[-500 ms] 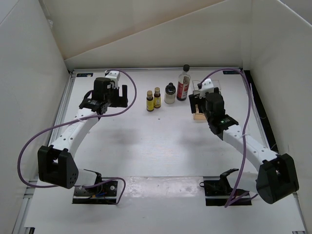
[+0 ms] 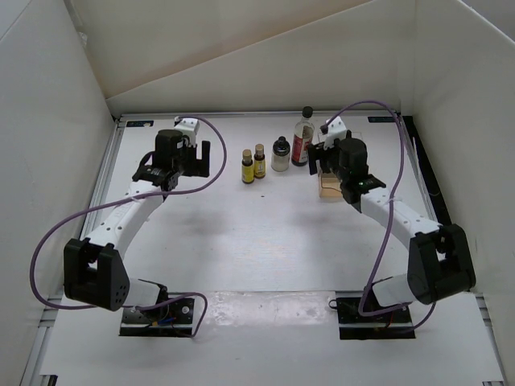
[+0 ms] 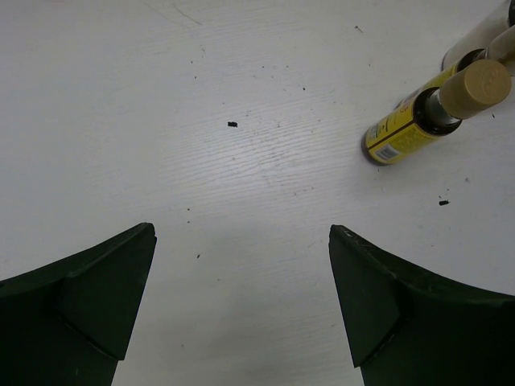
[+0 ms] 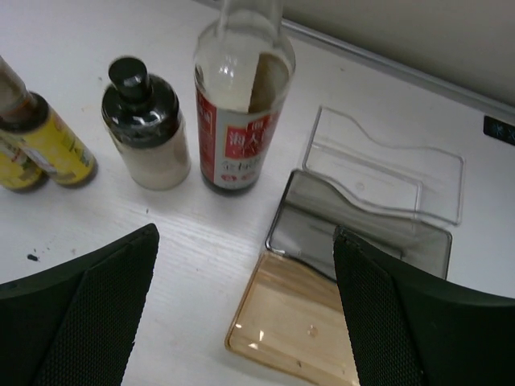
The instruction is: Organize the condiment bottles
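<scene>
Four condiment bottles stand in a row at the back middle: two tiny amber ones with gold caps (image 2: 248, 166) (image 2: 260, 161), a short clear black-capped one (image 2: 281, 154) and a taller red-labelled one (image 2: 302, 138). My right gripper (image 2: 319, 161) is open and empty, just right of the tall bottle and over the clear tray with tan base (image 2: 328, 186). Its wrist view shows the tall bottle (image 4: 241, 121), the short one (image 4: 149, 133), an amber one (image 4: 48, 141), the tray (image 4: 322, 314) and the gripper (image 4: 245, 235). My left gripper (image 2: 204, 157) is open and empty, left of the row; its wrist view shows it (image 3: 241, 241) and an amber bottle (image 3: 414, 121).
White walls close in the table at the back and both sides. A dark strip (image 2: 426, 177) runs along the right edge. Purple cables loop off both arms. The tray's clear walls (image 4: 386, 173) rise beyond its base.
My right gripper has moved back and left, toward the tall bottle, and now hangs over the tray. The left arm and the bottles have not moved.
</scene>
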